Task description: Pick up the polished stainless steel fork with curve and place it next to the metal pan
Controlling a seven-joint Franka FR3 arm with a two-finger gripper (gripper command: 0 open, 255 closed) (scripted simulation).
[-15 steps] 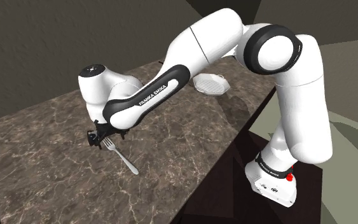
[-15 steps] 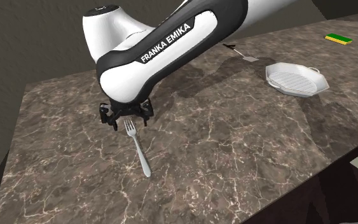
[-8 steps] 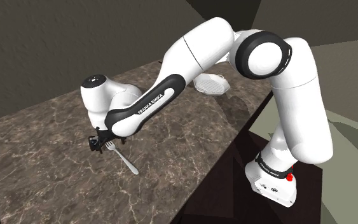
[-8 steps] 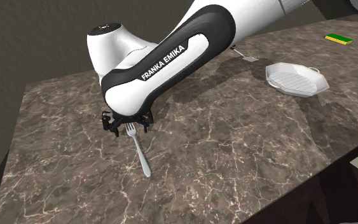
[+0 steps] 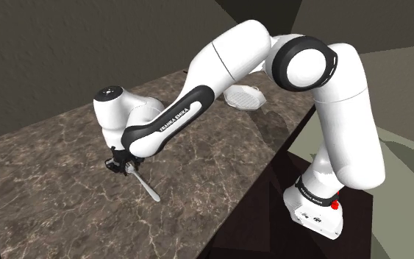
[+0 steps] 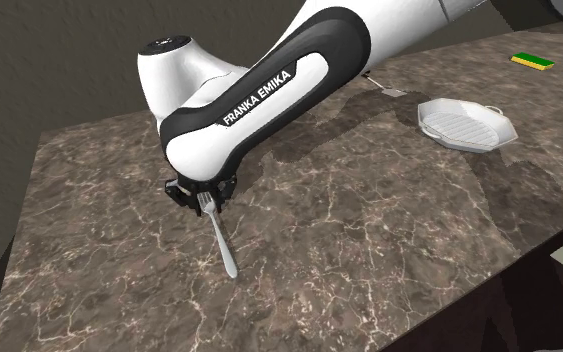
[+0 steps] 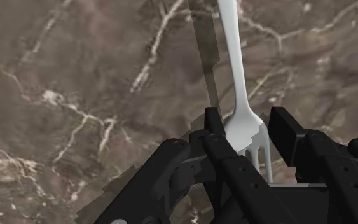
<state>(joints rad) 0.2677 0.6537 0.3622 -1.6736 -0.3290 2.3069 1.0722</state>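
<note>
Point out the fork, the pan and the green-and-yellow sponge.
fork (image 6: 220, 243): second exterior view, middle of the handle.
pan (image 6: 466, 126): second exterior view, bare inner floor.
sponge (image 6: 532, 61): second exterior view, green top face.

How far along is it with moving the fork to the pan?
Done: the gripper sits over the pronged end of the fork. In hand: the grasp; the fork lies on the table. Left: lifting it and setting it beside the far pan.
</note>
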